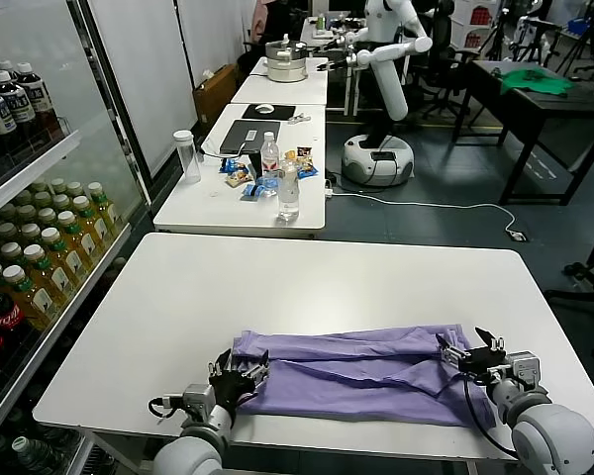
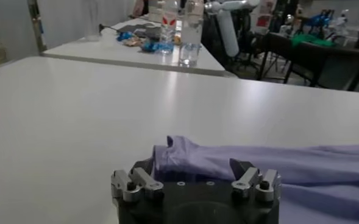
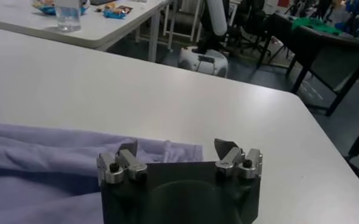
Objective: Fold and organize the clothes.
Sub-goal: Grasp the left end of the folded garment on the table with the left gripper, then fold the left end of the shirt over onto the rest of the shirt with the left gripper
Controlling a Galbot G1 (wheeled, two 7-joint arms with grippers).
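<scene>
1. The white rectangular table (image 1: pixel 307 287) fills the lower half of the head view. The task item lies on its near edge, in the lower centre of the frame.
2. The light purple short-sleeved cotton T-shirt (image 1: pixel 361 371) is folded into a long, flat band. Its long axis runs left to right across the frame, parallel to the table's near edge, with one end toward each gripper. The fabric is plain lavender with soft creases and a lengthwise fold line along the middle. No printed graphic shows on the exposed surface.
3. The left gripper (image 1: pixel 240 375) sits at the lower left of the frame at the band's left end. Its fingers are spread wide and hold nothing; the left wrist view shows the cloth edge lying between and just beyond the fingertips.
4. The right gripper (image 1: pixel 472 351) sits at the lower right at the band's right end. Its fingers are likewise spread wide with nothing clamped.
5. Clear plastic water bottles (image 1: pixel 288 188) stand on the second white table (image 1: pixel 203 203) in the upper centre. Their labels are too small to read.
</scene>
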